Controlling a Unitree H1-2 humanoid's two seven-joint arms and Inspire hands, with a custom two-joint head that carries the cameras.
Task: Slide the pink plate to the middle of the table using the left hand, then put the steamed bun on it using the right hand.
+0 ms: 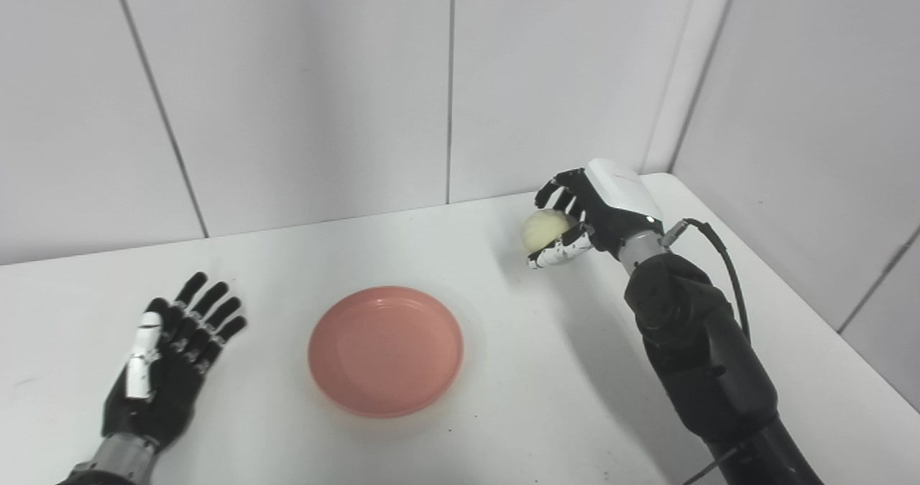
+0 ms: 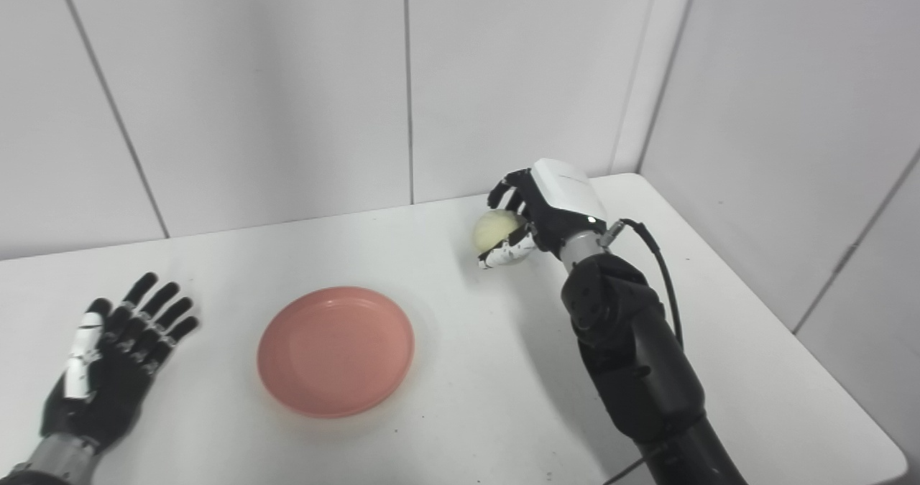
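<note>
A round pink plate (image 1: pixel 386 350) lies flat near the middle of the white table (image 1: pixel 503 427), with nothing on it. At the back right, my right hand (image 1: pixel 583 215) is shut on a pale yellowish steamed bun (image 1: pixel 544 230), fingers over its top and thumb under it; it is to the right of and beyond the plate. The bun is held clear of the table. My left hand (image 1: pixel 167 366) rests at the front left, left of the plate, open with fingers spread and holding nothing.
White wall panels (image 1: pixel 302 90) close off the back of the table and a second wall (image 1: pixel 812 111) runs along its right side. The table's right edge (image 2: pixel 776 334) slants toward the front right corner. A black cable (image 1: pixel 722 255) loops from my right wrist.
</note>
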